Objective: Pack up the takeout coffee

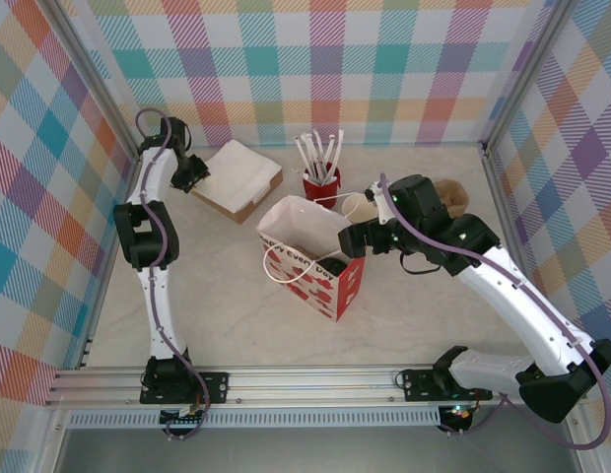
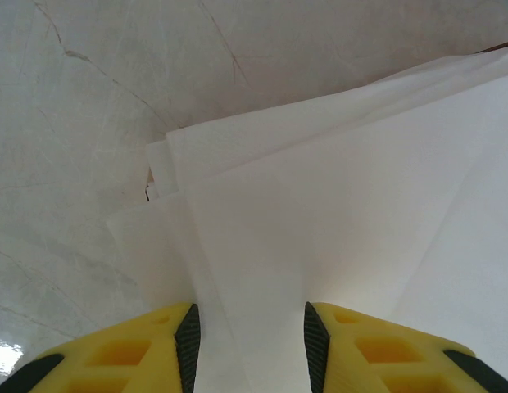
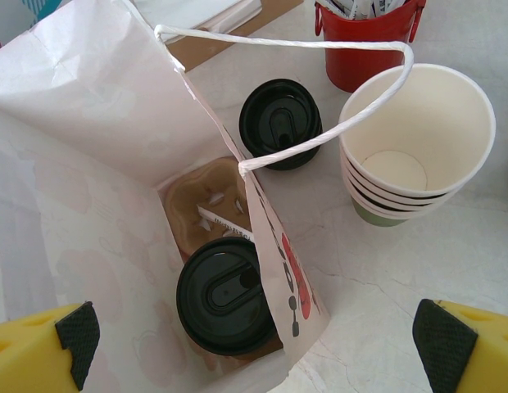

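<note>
A takeout coffee with a black lid (image 3: pixel 228 295) stands inside the open red-and-white paper bag (image 3: pixel 82 106), seated in a brown pulp carrier (image 3: pixel 206 190). Just outside the bag, a second black lid (image 3: pixel 280 123) rests on the table; I cannot tell whether a cup is under it. My right gripper (image 3: pixel 258 348) hangs open above the bag's mouth, holding nothing; from above it is at the bag's right edge (image 1: pixel 357 236). My left gripper (image 2: pixel 250 336) is partly open, closing on a stack of white napkins (image 2: pixel 336 213) at the far left (image 1: pixel 237 175).
A stack of empty green-sided paper cups (image 3: pixel 414 143) stands right of the bag, under its white string handle (image 3: pixel 319 42). The red cup of white sticks (image 3: pixel 369 37) is behind them. Another brown carrier (image 1: pixel 451 195) lies beyond the right arm. Plaid walls enclose the table.
</note>
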You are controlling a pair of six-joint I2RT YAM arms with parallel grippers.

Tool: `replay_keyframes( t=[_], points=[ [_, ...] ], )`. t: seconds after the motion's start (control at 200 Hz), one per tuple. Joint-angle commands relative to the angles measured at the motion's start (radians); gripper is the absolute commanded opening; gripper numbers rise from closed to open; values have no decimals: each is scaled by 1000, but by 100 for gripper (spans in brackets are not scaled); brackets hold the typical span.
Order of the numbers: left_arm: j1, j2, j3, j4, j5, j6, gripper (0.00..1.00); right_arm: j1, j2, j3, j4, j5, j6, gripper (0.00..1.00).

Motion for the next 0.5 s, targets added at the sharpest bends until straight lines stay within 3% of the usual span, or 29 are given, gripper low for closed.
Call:
replay_keyframes(
  t=[0.0, 0.495],
  points=[
    [13, 19, 32, -12, -8, 2, 37, -6, 10, -10, -2, -4, -9, 100],
    [13, 15, 55, -10, -15, 20, 29, -6, 35, -12, -1, -13, -8, 100]
  ],
)
